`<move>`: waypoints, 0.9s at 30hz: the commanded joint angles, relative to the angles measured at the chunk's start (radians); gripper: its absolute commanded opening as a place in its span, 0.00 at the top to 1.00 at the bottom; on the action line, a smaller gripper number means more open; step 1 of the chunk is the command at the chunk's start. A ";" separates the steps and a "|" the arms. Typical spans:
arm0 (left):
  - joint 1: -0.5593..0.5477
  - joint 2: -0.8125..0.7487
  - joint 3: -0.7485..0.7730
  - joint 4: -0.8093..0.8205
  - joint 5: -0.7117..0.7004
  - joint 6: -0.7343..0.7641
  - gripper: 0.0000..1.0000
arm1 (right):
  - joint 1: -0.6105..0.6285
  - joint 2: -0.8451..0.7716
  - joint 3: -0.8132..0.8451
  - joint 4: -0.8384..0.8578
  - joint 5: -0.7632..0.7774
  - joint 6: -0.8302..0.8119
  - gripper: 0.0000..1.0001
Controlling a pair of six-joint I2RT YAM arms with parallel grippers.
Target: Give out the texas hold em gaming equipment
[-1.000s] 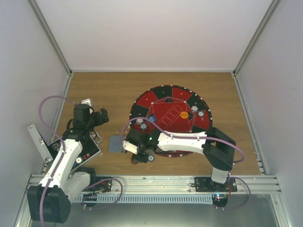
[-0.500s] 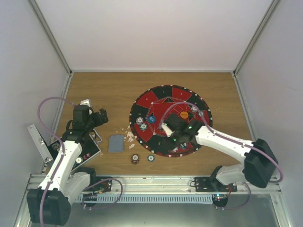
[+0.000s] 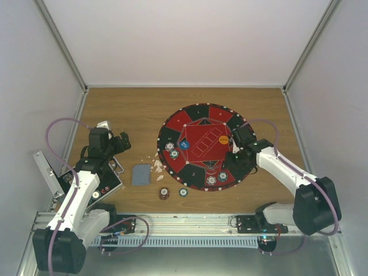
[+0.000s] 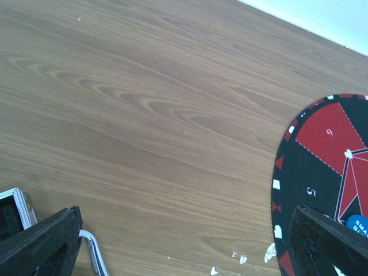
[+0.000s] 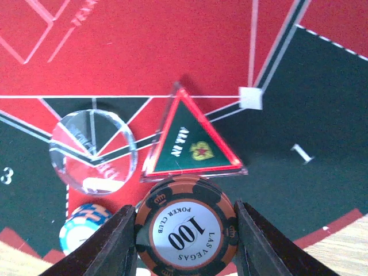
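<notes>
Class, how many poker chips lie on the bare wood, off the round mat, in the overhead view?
More than 2: a stack of dark red chips and a teal chip to its right, both just off the near-left edge of the mat. Others may be hidden from this view.

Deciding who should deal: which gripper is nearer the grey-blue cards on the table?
Left. The left gripper hangs open just beyond the cards, on their left; the right gripper, shut on a brown chip, is across the mat at its right edge.
</notes>
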 commanded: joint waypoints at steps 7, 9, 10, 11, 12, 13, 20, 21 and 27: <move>-0.001 0.005 -0.015 0.015 -0.037 -0.014 0.01 | -0.059 0.032 -0.045 -0.054 -0.004 0.119 0.60; -0.001 0.009 -0.014 0.018 -0.039 -0.012 0.01 | -0.060 0.012 -0.078 -0.039 -0.022 0.145 0.60; -0.001 0.014 -0.014 0.019 -0.039 -0.011 0.01 | -0.060 0.002 -0.092 -0.029 -0.031 0.154 0.60; -0.001 0.017 -0.013 0.021 -0.037 -0.011 0.01 | -0.060 0.001 -0.101 -0.022 -0.035 0.161 0.60; -0.001 0.023 -0.015 0.024 -0.033 -0.011 0.01 | -0.061 0.001 -0.106 -0.019 -0.036 0.165 0.60; -0.001 0.030 -0.013 0.025 -0.027 -0.011 0.01 | -0.061 0.005 -0.106 -0.016 -0.035 0.169 0.60; -0.001 0.039 -0.014 0.027 -0.013 -0.007 0.01 | -0.060 0.003 -0.107 -0.011 0.017 0.194 0.58; -0.001 0.039 -0.015 0.029 -0.010 -0.007 0.01 | -0.060 0.002 -0.109 -0.007 0.018 0.196 0.56; -0.001 0.044 -0.014 0.031 0.001 -0.005 0.01 | -0.060 -0.033 -0.092 -0.035 0.059 0.199 0.35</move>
